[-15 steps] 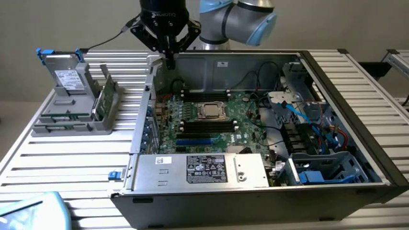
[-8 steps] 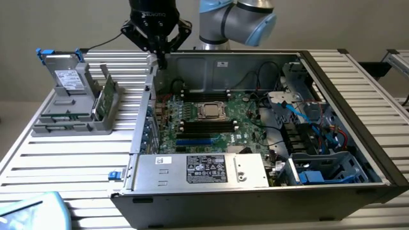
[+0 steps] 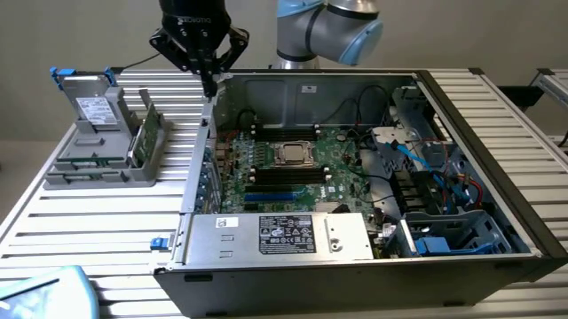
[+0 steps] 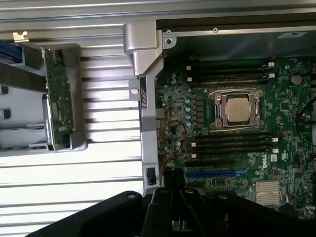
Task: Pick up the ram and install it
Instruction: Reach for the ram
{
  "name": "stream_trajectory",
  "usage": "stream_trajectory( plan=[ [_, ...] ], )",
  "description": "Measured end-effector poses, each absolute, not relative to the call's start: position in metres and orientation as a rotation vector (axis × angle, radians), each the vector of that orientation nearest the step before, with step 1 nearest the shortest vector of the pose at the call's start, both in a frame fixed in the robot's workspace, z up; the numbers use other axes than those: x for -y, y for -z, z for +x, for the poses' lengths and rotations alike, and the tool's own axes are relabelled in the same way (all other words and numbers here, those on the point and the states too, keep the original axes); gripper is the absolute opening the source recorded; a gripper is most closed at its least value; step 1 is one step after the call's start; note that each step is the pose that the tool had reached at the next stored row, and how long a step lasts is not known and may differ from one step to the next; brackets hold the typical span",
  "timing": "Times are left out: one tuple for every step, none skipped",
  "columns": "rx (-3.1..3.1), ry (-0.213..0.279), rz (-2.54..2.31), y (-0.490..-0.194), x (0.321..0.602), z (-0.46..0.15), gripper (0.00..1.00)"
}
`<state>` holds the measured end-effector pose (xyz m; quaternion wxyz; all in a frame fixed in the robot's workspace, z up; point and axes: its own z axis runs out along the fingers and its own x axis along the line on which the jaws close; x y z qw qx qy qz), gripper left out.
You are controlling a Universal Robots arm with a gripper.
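Note:
The ram (image 3: 147, 136) is a narrow green board standing on edge in the grey holder (image 3: 89, 174) at the exterior view's left; the wrist view shows the ram (image 4: 59, 98) in that holder (image 4: 79, 144) too. My black gripper (image 3: 209, 88) hangs above the far left corner of the open computer case (image 3: 199, 166), between holder and motherboard. Its fingers (image 4: 173, 178) are shut, with nothing visible between them. Black memory slots (image 4: 232, 143) lie on both sides of the processor (image 4: 236, 109).
A grey drive with a white label (image 3: 93, 109) sits in the same holder. The power supply (image 3: 284, 236) fills the case's near side, with cables and a drive cage (image 3: 443, 232) at the exterior view's right. A blue object (image 3: 44, 292) lies at the table's near left corner.

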<state>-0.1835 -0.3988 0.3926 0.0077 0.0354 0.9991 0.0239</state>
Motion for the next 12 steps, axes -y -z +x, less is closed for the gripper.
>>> stream_trajectory(
  plan=[
    [-3.124,-0.075,0.111,-0.393,0.399,-0.187,0.11],
    [-3.124,-0.075,0.111,-0.393,0.399,-0.190,0.11],
    [-3.124,-0.075,0.111,-0.393,0.399,-0.194,0.11],
    [-3.124,-0.075,0.111,-0.393,0.399,-0.198,0.11],
    [-3.125,-0.075,0.111,-0.393,0.399,-0.201,0.11],
    [-3.125,-0.075,0.111,-0.393,0.399,-0.205,0.11],
    [-3.125,-0.075,0.111,-0.393,0.399,-0.209,0.11],
    [-3.125,-0.075,0.111,-0.393,0.399,-0.212,0.11],
    [-3.126,-0.075,0.111,-0.393,0.399,-0.216,0.11],
    [-3.126,-0.075,0.111,-0.393,0.399,-0.220,0.11],
    [-3.126,-0.075,0.111,-0.393,0.399,-0.224,0.11],
    [-3.126,-0.075,0.111,-0.393,0.399,-0.228,0.11]
  ],
)
